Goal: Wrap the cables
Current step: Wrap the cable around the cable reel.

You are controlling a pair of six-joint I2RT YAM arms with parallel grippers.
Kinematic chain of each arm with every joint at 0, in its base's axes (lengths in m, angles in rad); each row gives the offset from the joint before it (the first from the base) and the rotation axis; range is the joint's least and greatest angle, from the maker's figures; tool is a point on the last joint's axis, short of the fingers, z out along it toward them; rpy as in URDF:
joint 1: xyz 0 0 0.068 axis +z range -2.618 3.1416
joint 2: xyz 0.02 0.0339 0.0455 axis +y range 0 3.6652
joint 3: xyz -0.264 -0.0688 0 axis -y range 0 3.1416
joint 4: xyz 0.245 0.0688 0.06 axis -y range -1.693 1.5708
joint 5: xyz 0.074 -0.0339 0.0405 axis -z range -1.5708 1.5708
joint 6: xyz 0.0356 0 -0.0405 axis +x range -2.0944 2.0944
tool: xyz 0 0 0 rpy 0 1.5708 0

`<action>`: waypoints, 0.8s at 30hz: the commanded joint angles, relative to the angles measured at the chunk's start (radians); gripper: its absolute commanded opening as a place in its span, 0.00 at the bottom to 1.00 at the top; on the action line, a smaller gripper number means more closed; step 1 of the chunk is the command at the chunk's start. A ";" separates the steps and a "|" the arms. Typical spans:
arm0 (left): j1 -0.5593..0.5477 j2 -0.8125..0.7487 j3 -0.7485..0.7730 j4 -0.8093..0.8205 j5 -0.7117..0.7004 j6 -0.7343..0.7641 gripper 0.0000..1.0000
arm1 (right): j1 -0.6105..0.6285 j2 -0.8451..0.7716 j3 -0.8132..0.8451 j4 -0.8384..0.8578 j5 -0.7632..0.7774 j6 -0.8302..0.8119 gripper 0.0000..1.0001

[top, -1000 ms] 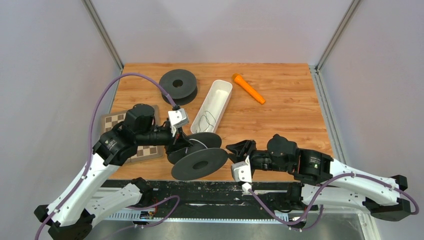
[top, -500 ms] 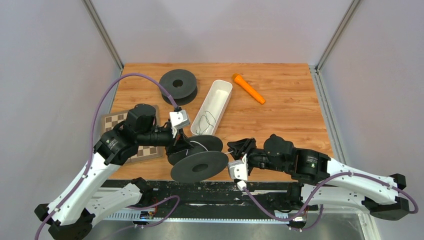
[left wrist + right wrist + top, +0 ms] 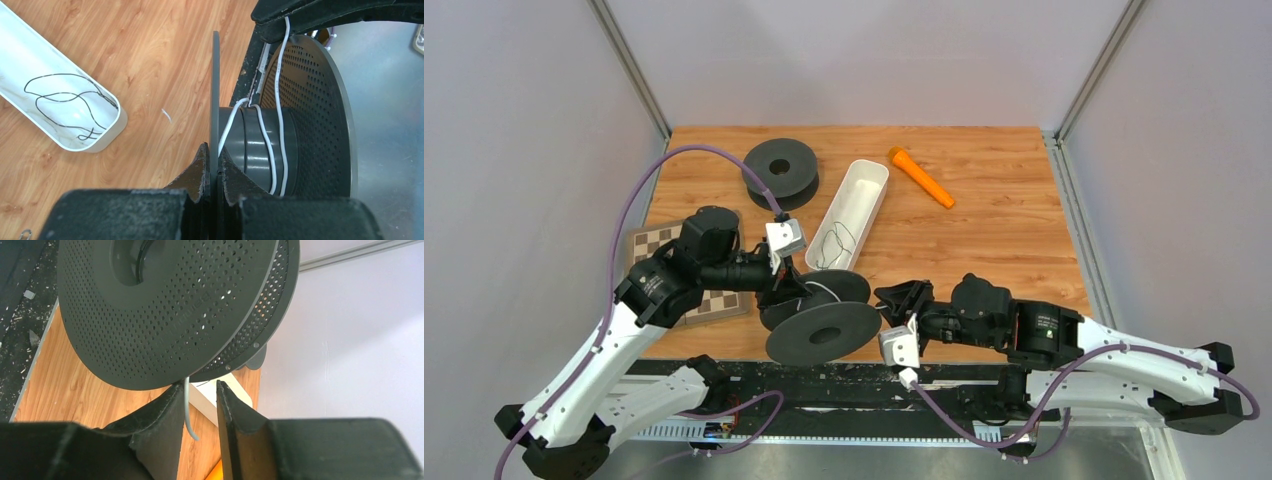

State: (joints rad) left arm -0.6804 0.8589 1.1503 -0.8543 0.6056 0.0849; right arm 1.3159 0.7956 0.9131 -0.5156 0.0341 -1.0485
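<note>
My left tool (image 3: 215,155) clamps the spool (image 3: 320,115) by its flange at the table's (image 3: 984,220) near edge; my right tool (image 3: 199,390) stands apart around the white cable (image 3: 188,412).

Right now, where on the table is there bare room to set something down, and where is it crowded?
Bare wood: the right half of the table, bordered by the orange object, the white tray and the right edge. Crowded: near left, where checkerboard, held spool, left gripper and right gripper bunch together.
</note>
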 commanded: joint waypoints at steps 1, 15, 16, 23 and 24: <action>-0.002 -0.005 0.058 0.039 0.045 0.002 0.00 | 0.029 -0.020 -0.002 0.072 0.026 0.015 0.29; -0.002 -0.034 0.035 0.112 0.058 -0.029 0.00 | 0.047 -0.113 -0.150 0.315 0.043 0.240 0.00; -0.002 -0.047 0.023 0.125 0.062 -0.032 0.00 | 0.044 -0.126 -0.182 0.379 0.046 0.296 0.00; -0.002 -0.130 -0.040 0.317 0.142 -0.077 0.00 | 0.000 -0.172 -0.352 0.836 -0.045 0.675 0.00; -0.002 -0.146 -0.054 0.349 0.151 -0.091 0.00 | -0.009 -0.169 -0.368 0.889 -0.059 0.716 0.00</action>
State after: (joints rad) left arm -0.6811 0.7662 1.1084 -0.7311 0.6769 0.0544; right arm 1.3293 0.6300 0.5934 0.0322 0.0425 -0.6056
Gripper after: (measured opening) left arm 0.030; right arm 0.006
